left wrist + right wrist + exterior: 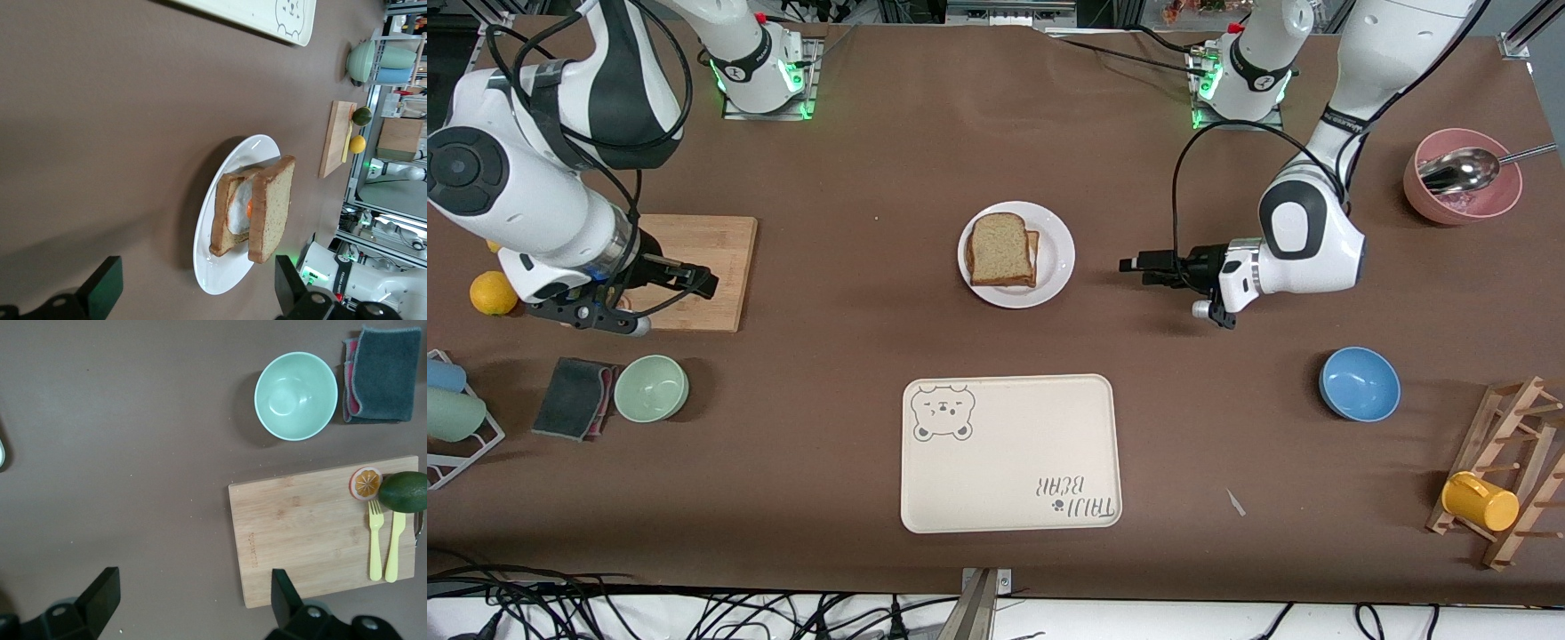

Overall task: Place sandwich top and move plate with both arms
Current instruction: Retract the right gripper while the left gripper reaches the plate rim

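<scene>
The sandwich top (1000, 249) already sits on the plate (1054, 267), which lies between my open, empty left gripper (1138, 265), just beside its rim, and my open right gripper (703, 283), well apart over the cutting board (703, 244).

Sandwich top (1001, 247) on sandwich, white plate (1055, 258)
</scene>
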You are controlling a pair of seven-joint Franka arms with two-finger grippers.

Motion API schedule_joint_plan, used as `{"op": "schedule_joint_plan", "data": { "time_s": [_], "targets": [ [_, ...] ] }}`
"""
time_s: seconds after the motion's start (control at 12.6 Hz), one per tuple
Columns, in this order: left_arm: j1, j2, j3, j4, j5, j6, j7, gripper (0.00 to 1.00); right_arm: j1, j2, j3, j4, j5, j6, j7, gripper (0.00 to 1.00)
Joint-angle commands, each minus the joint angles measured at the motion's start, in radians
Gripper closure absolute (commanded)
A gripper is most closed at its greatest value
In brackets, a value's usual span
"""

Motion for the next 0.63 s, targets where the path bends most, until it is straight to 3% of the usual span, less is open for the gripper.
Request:
{"op": "schedule_joint_plan", "data": {
  "time_s": [0.0,0.32,0.55],
  "targets": [
    [-0.046,0.009,-0.005,-0.054,-0.156,0.053,0.139,0.0,0.003,-0.023,-0.008,-0.006,0.016,-0.01,-0.033,0.0],
    [-0.152,0.05,-0.005,-0.082,-0.356,0.121,0.262,0.0,-0.034,-0.033,-0.008,-0.002,0.018,-0.01,-0.108,0.0],
    [-0.193,0.069,-0.005,-0.097,-0.448,0.151,0.331,0.0,-0.15,-0.049,0.076,0.0,0.024,-0.013,-0.154,0.0]
  ]
}}
